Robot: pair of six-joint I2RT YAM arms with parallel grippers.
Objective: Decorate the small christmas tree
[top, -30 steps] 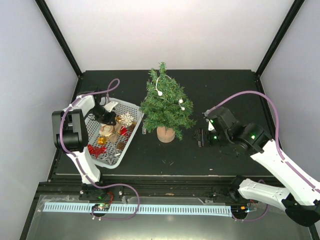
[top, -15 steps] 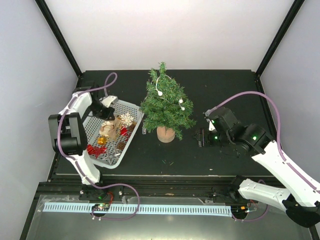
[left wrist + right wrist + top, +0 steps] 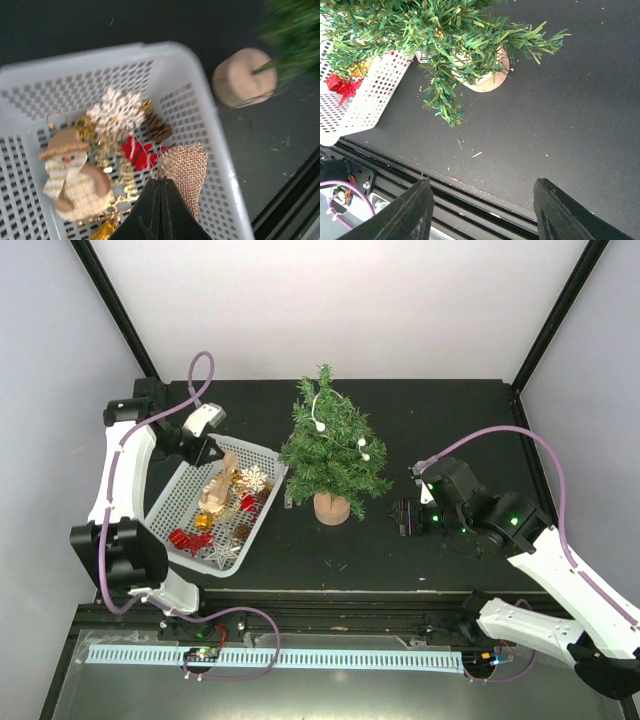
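The small christmas tree (image 3: 330,445) stands upright near the middle of the black table (image 3: 450,430). Its long axis is vertical: the round wooden base (image 3: 332,508) sits flat on the surface and the tip points straight up, which in the overhead view falls toward the far wall. A thin white strand with a few white beads (image 3: 320,425) is draped over its upper branches. Just left of the tree, almost touching its lower branches, lies a white perforated basket (image 3: 178,508), set at a slant to the table edge. It holds a straw-coloured snowman (image 3: 75,175), a white snowflake (image 3: 117,112), a pine cone (image 3: 157,127) and a red piece (image 3: 140,152). The left gripper (image 3: 210,452) hangs over the far end of the basket with its 2 fingers pressed flat together. A scrap of burlap (image 3: 184,167) sits right at their tips, and a fine thread runs there too, but whether they pinch it cannot be told. The right gripper (image 3: 403,517) is well above bare table to the right of the tree and apart from it. It points down at the table, its 2 fingers (image 3: 412,215) are spread about halfway, and there is nothing between them.
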